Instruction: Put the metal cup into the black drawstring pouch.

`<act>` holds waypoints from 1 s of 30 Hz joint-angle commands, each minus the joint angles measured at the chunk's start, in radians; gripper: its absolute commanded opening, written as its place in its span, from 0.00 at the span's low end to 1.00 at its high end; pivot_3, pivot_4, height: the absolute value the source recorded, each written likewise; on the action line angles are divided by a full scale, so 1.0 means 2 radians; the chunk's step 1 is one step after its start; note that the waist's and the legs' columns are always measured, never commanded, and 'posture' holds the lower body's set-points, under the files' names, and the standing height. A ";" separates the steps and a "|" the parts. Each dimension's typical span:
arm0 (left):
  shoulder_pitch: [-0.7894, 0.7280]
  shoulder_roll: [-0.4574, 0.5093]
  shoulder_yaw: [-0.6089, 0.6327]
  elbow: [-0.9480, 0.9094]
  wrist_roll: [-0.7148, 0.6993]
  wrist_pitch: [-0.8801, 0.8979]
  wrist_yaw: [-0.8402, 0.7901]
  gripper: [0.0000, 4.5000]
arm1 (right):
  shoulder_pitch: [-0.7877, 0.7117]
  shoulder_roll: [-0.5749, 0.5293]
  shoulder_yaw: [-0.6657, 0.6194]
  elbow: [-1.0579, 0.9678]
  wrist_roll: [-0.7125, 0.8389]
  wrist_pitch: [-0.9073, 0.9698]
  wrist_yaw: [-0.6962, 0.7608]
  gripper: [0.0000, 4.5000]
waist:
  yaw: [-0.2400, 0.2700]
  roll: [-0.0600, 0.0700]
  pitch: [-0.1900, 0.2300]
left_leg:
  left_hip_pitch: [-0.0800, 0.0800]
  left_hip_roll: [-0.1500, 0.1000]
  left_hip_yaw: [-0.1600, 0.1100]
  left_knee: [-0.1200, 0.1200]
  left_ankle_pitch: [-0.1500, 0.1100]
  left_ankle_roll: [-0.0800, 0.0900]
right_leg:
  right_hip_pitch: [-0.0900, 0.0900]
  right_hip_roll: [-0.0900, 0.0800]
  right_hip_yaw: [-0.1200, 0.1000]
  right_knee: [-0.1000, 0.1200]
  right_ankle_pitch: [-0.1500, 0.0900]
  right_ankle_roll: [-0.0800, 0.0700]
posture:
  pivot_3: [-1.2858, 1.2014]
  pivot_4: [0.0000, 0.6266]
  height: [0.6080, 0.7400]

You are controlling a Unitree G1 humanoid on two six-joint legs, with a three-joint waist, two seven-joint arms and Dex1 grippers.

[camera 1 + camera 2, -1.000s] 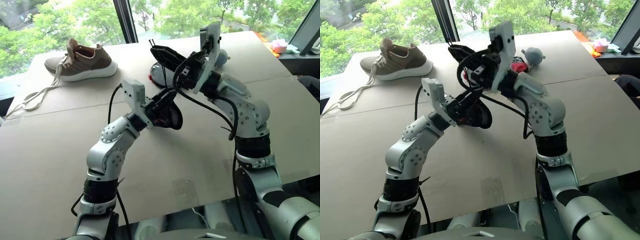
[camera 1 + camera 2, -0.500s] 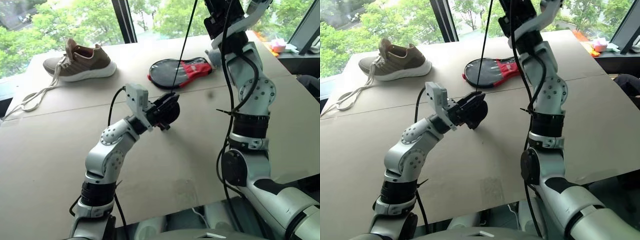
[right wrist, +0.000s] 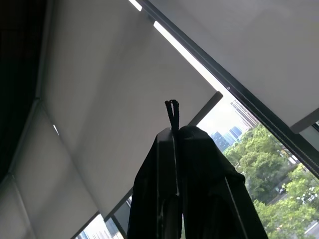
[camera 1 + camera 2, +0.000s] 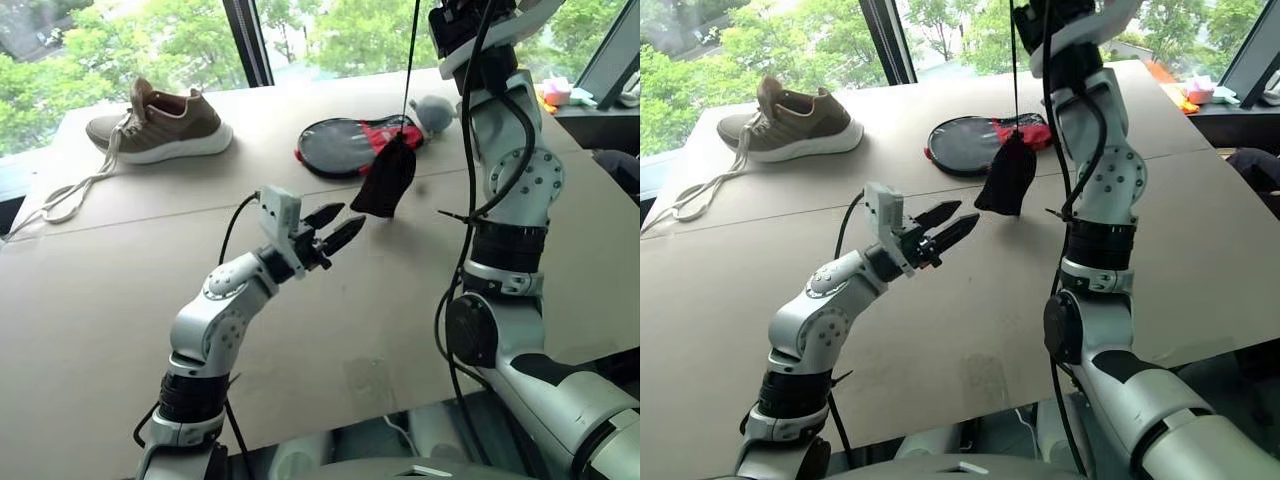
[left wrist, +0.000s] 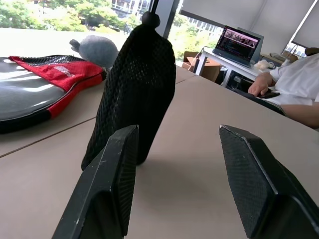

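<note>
The black drawstring pouch (image 4: 385, 182) hangs upright from its thin cord (image 4: 412, 50), its bottom at or just above the tabletop. The cord runs up to my right gripper (image 3: 177, 132), which is raised high and shut on the cord's loop (image 3: 172, 108). My left gripper (image 4: 348, 216) is open just in front of the pouch (image 5: 134, 94), a short gap away, with nothing between its fingers (image 5: 112, 184). The metal cup is hidden.
A brown shoe (image 4: 160, 122) with loose laces lies at the far left. A black-and-red paddle cover (image 4: 345, 148) and a grey plush toy (image 4: 435, 108) lie behind the pouch. A person (image 5: 294, 84) sits by a laptop (image 5: 239, 45) beyond the table.
My left gripper has opened, let go of the pouch and sunk a little. The pouch now hangs free from the cord under the raised right gripper.
</note>
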 commanded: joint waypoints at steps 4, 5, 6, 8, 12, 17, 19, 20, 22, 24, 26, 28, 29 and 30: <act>0.022 0.017 0.089 0.009 -0.026 -0.029 -0.006 0.61 | 0.011 -0.011 0.039 -0.063 0.039 0.041 0.025 0.00 | 0.001 0.000 0.000 | 0.000 0.000 0.000 0.000 0.000 0.000 | 0.000 0.000 0.000 0.000 0.000 0.000 | 0.52 0.24 1.00; 0.024 0.021 0.101 0.016 -0.027 -0.031 -0.006 0.61 | 0.013 -0.013 0.043 -0.068 0.043 0.047 0.028 0.00 | 0.001 0.000 0.000 | 0.000 0.000 0.000 0.000 0.000 0.000 | 0.000 0.000 0.000 0.000 0.000 0.000 | 0.52 0.24 1.00; 0.025 0.026 0.111 0.024 -0.026 -0.035 -0.007 0.61 | 0.016 -0.017 0.047 -0.072 0.049 0.056 0.032 0.00 | 0.001 0.000 0.000 | 0.000 0.000 0.000 0.000 0.000 0.000 | 0.000 0.000 0.000 0.000 0.000 0.000 | 0.52 0.24 1.00; 0.033 0.041 0.131 0.040 -0.013 -0.048 -0.008 0.61 | 0.033 -0.036 0.058 -0.089 0.079 0.095 0.054 0.00 | 0.001 0.000 0.000 | 0.000 0.000 0.000 0.000 0.000 0.000 | 0.000 0.000 0.000 0.000 0.000 0.000 | 0.52 0.24 1.00; 0.047 0.054 0.151 0.051 -0.011 -0.057 -0.009 0.61 | 0.058 -0.059 0.069 -0.111 0.105 0.126 0.065 0.00 | 0.003 0.000 0.000 | 0.000 0.000 0.000 0.000 0.000 0.000 | 0.000 0.000 0.000 0.000 0.000 0.000 | 0.52 0.24 1.00; 0.074 0.054 0.151 0.034 -0.010 -0.054 -0.005 0.62 | 0.104 -0.107 0.080 -0.103 0.095 0.163 0.079 0.20 | 0.003 0.000 0.000 | 0.000 0.000 0.000 0.000 0.000 0.000 | 0.000 0.000 0.000 0.000 0.000 0.000 | 0.52 0.24 1.00; 0.093 0.057 0.153 0.025 -0.012 -0.046 -0.002 0.62 | 0.150 -0.144 0.093 -0.096 0.065 0.174 0.104 0.38 | 0.003 -0.001 0.000 | 0.000 0.000 0.000 0.000 0.000 0.000 | 0.000 0.000 0.000 0.000 0.000 0.000 | 0.52 0.24 1.00; 0.109 0.063 0.152 0.020 -0.006 -0.043 -0.003 0.62 | 0.184 -0.177 0.109 -0.091 0.041 0.180 0.137 0.38 | 0.004 -0.001 -0.001 | 0.000 0.000 0.000 0.000 0.000 0.000 | 0.000 0.000 0.000 0.000 0.000 0.000 | 0.52 0.24 1.00; 0.139 0.075 0.147 0.010 0.009 -0.041 -0.004 0.62 | 0.242 -0.234 0.148 -0.089 -0.024 0.156 0.200 0.38 | 0.005 -0.001 -0.001 | 0.000 0.000 0.000 0.000 0.000 0.000 | 0.000 -0.001 0.000 -0.001 0.000 0.000 | 0.52 0.24 1.00; 0.179 0.090 0.152 -0.009 0.013 -0.036 -0.012 0.62 | 0.314 -0.294 0.181 -0.087 -0.095 0.105 0.263 0.38 | 0.004 -0.001 -0.001 | 0.000 0.000 0.000 0.000 0.000 0.001 | 0.000 -0.001 0.000 -0.001 0.000 0.000 | 0.52 0.24 1.00; 0.227 0.107 0.156 -0.032 0.032 -0.052 -0.025 0.62 | 0.386 -0.343 0.188 -0.079 -0.133 0.057 0.334 0.38 | 0.005 -0.001 -0.001 | 0.000 0.000 0.001 0.000 -0.001 0.001 | 0.000 0.000 0.000 -0.001 0.000 0.000 | 0.52 0.24 1.00; 0.260 0.114 0.151 -0.050 0.038 -0.060 -0.034 0.62 | 0.423 -0.358 0.174 -0.043 -0.144 0.017 0.387 0.38 | 0.005 -0.001 -0.001 | 0.000 0.000 0.002 0.000 -0.001 0.001 | 0.000 0.000 0.001 -0.001 0.000 0.000 | 0.52 0.24 1.00; 0.272 0.114 0.145 -0.056 0.048 -0.064 -0.029 0.62 | 0.436 -0.358 0.164 -0.017 -0.155 -0.023 0.415 0.38 | 0.004 -0.001 -0.001 | 0.000 0.001 0.002 0.000 -0.001 0.002 | 0.001 0.000 0.001 -0.002 0.000 0.000 | 0.52 0.24 1.00; 0.287 0.114 0.135 -0.059 0.068 -0.078 -0.026 0.62 | 0.448 -0.359 0.153 0.018 -0.168 -0.070 0.446 0.38 | 0.004 -0.001 0.000 | 0.001 0.001 0.003 0.000 -0.002 0.003 | 0.001 0.000 0.002 -0.002 0.000 0.000 | 0.52 0.24 1.00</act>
